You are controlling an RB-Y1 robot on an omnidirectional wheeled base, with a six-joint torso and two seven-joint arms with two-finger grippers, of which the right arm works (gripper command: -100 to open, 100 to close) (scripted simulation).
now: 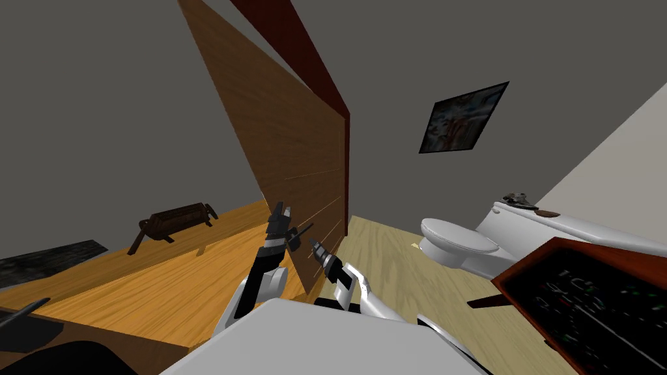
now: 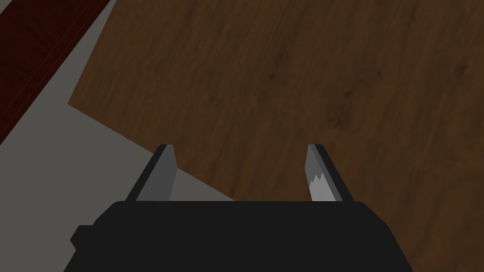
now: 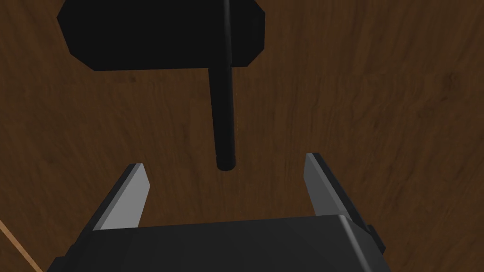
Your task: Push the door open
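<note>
The door [image 1: 293, 143] was a tall brown panel with wood grain, upright and swung partly away from its dark red frame [image 1: 286, 39]. A black lever handle [image 3: 224, 118] hung from a black plate [image 3: 156, 33] on its face

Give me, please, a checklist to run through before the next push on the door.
1. Left gripper open and facing the door panel: ok.
2. Right gripper open, nothing between its fingers: ok.
3. Black handle just ahead of the right gripper, not gripped: ok for a push.
4. Fingers touching the panel: cannot tell.
5. Door corner apart from the dark red frame, so the door looks unlatched: ok.
6. Toilet stands apart from the door's edge: ok.
</note>
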